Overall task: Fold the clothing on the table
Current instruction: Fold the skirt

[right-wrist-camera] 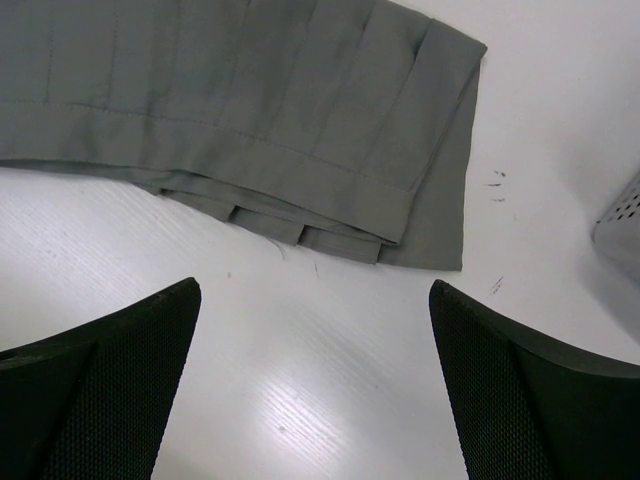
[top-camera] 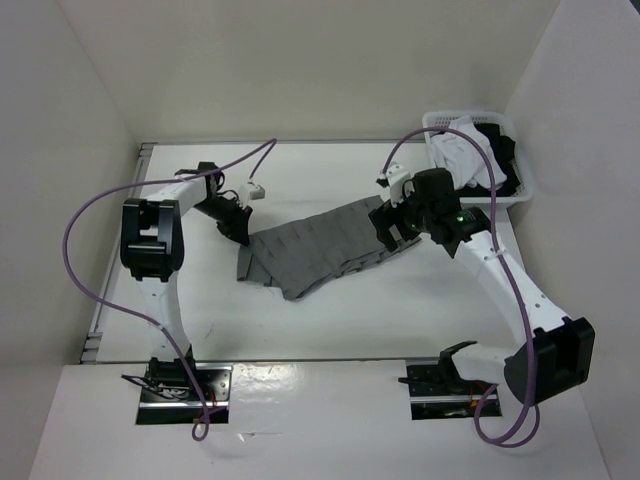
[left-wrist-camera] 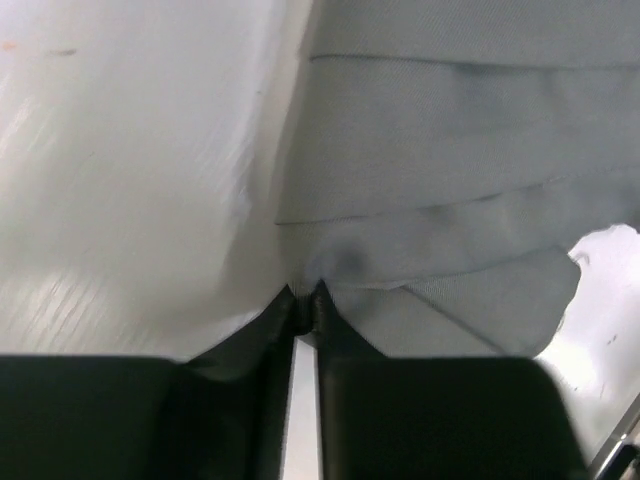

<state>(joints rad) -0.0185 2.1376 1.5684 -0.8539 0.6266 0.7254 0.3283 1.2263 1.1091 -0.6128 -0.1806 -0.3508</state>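
The skirt (top-camera: 320, 245) lies spread on the table (top-camera: 300, 330). Thin and limp, it should sag unless lifted by its stitched edges. At its left edge the left gripper (left-wrist-camera: 305, 296) pinches puckered cloth, jaws nearly closed. The right gripper (right-wrist-camera: 312, 288) hovers wide open beside its right corner. Bare tabletop nearer than the skirt gives folding room, while a basket (top-camera: 527, 188) crowds its far right.
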